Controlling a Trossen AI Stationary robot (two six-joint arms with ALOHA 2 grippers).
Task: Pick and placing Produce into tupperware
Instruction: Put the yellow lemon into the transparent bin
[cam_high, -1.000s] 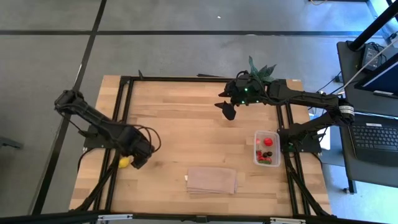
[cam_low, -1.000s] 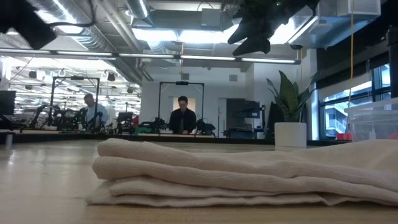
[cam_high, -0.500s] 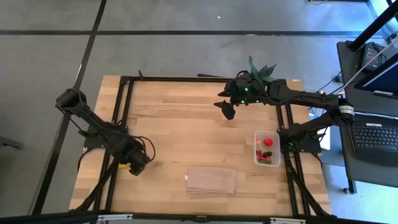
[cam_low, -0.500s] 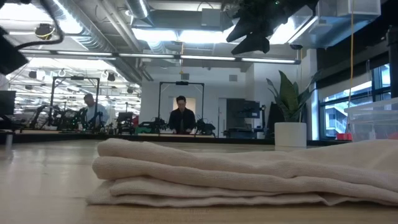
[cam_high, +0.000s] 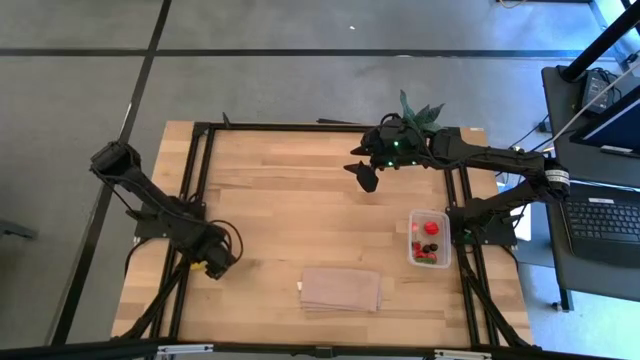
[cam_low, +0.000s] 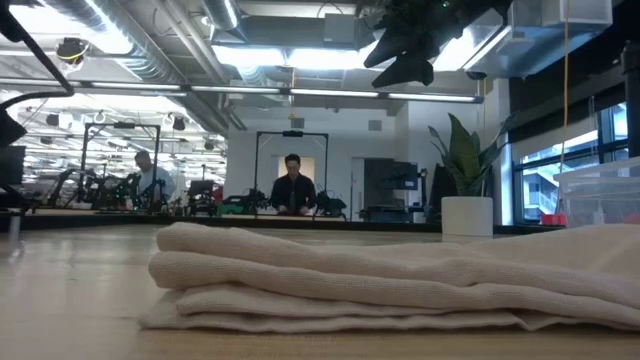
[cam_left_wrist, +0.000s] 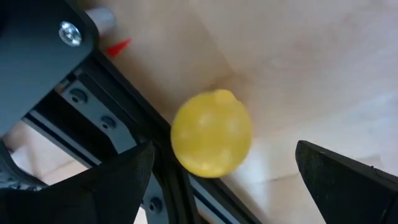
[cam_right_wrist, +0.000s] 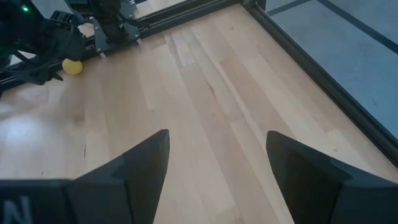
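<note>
The yellow produce piece (cam_left_wrist: 211, 134) lies on the wooden table, right beside the black frame rail (cam_left_wrist: 124, 118) at the table's left edge. My left gripper (cam_high: 212, 266) is low over it, pointing steeply down. It is open, with one finger on either side of the piece and neither touching it. My right gripper (cam_high: 365, 177) hangs open and empty, high over the far middle of the table. The clear tupperware (cam_high: 430, 238) sits at the right edge and holds red, dark and green pieces.
A folded tan cloth (cam_high: 342, 290) lies near the front edge, in the middle. A spiky green plant (cam_high: 415, 108) in a white pot (cam_low: 468, 215) stands at the far edge behind the right arm. Black frame rails (cam_high: 190, 190) border the tabletop. People stand in the room beyond.
My left gripper has sunk and shifted toward the table's near-left corner, rolling a little. It now stands over the yellow piece, which has not moved. Its fingers have stayed open.
</note>
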